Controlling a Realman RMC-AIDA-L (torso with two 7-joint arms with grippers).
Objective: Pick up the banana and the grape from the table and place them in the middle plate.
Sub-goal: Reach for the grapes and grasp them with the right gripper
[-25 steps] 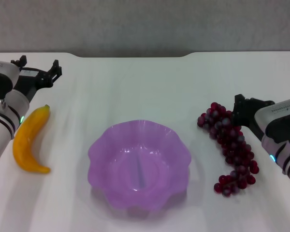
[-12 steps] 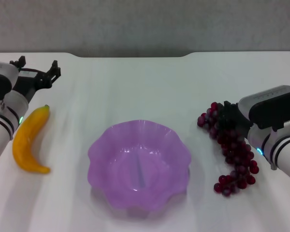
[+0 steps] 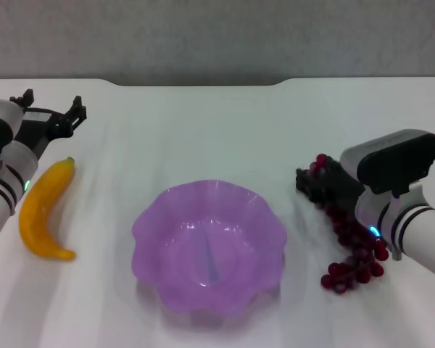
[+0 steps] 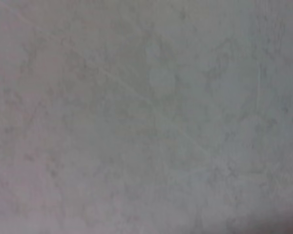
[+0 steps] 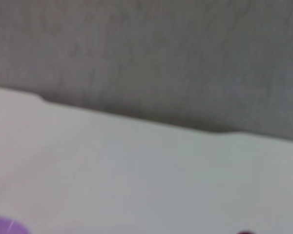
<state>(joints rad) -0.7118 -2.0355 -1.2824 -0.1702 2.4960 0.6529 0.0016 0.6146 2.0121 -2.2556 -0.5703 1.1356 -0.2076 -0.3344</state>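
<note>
The orange-yellow banana (image 3: 42, 210) lies on the white table (image 3: 203, 130) at the left. My left gripper (image 3: 49, 103) hangs behind the banana's stem end, open and holding nothing. In the centre stands the middle plate (image 3: 148, 217), translucent purple with a wavy rim and nothing in it. The grape (image 3: 351, 243), a long dark red bunch, lies to its right. My right gripper (image 3: 323, 183) is down over the far end of the bunch and covers those grapes. A sliver of the plate (image 5: 2, 226) shows in the right wrist view.
The table's rounded far edge (image 3: 203, 84) meets a grey wall behind. The left wrist view holds only a blank grey surface. White tabletop lies between the plate and each fruit.
My right arm has swung inward and down, bringing its gripper onto the far end of the grape bunch. The left gripper has drifted slightly left. Banana, grapes and plate have stayed put.
</note>
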